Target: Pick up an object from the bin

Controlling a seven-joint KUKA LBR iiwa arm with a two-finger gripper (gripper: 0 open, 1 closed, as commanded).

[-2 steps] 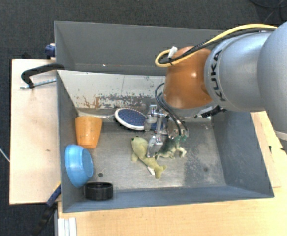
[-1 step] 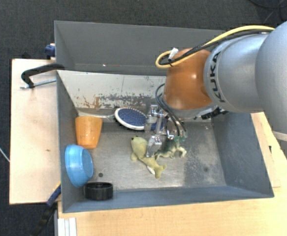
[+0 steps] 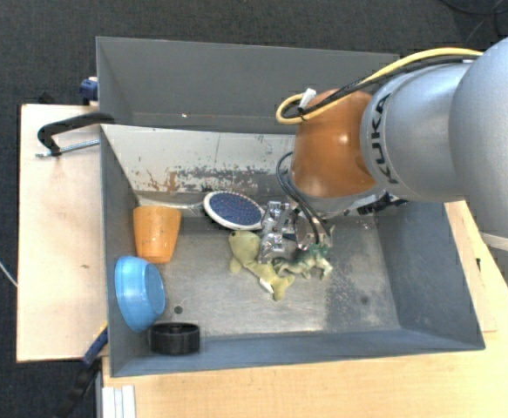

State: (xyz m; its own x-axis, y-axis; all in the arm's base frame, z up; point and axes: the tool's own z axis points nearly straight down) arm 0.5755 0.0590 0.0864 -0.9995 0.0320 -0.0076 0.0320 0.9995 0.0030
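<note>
Camera view: we look down into a grey metal bin [image 3: 410, 259]; the arm enters from the right.
Landmark: limp yellow-green toy figure [image 3: 262, 268], lying on the bin floor near its middle.
Gripper [image 3: 294, 242]: low at the toy's right part, under the arm's orange cover; we cannot tell whether it touches.
Pincer state: we cannot tell whether it is spread or pressed together.
Oval blue brush head [image 3: 233, 209]: just up and left of the toy.
Orange cup [image 3: 156, 232]: left of the toy, well apart.
Blue bowl [image 3: 138, 293]: lower left of the toy, tilted against the left wall.
Black round cap [image 3: 175, 338]: lower left of the toy, by the front wall.
</note>
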